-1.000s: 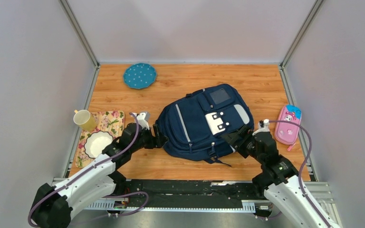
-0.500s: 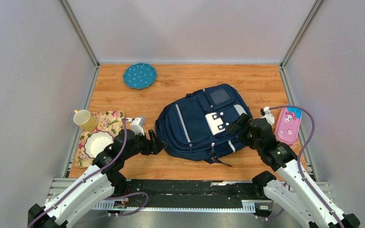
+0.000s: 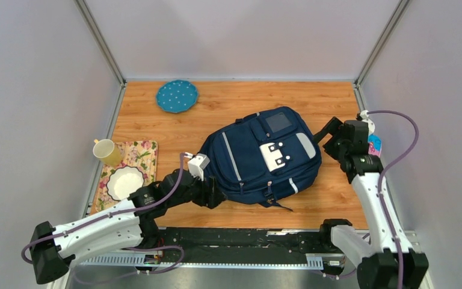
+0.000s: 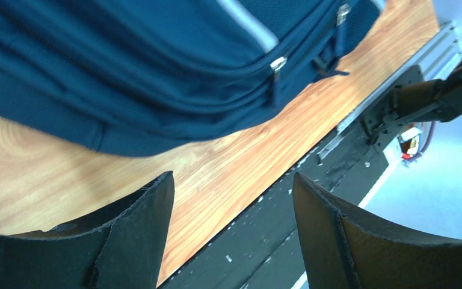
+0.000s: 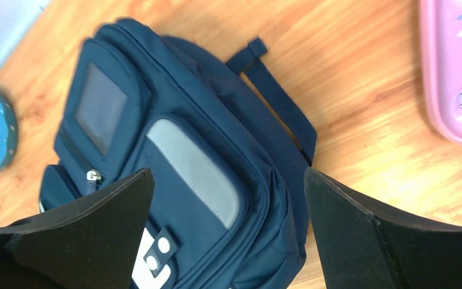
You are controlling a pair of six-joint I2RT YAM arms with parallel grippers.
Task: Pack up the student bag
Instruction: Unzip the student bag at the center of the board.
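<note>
We've packed nothing yet: student bag (image 3: 258,155) looks closed on the counter (image 3: 228,108), pink pencil case (image 5: 454,72) outside, left fingers (image 4: 126,241) and right fingers (image 5: 84,235) spread, empty.

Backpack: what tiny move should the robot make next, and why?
Probably ease the left pincer forward to the zipper pull and pinch it. The backpack looks zipped shut, so nothing can go in yet, and that pincer is open, empty and right beside the bag's near edge.
</note>
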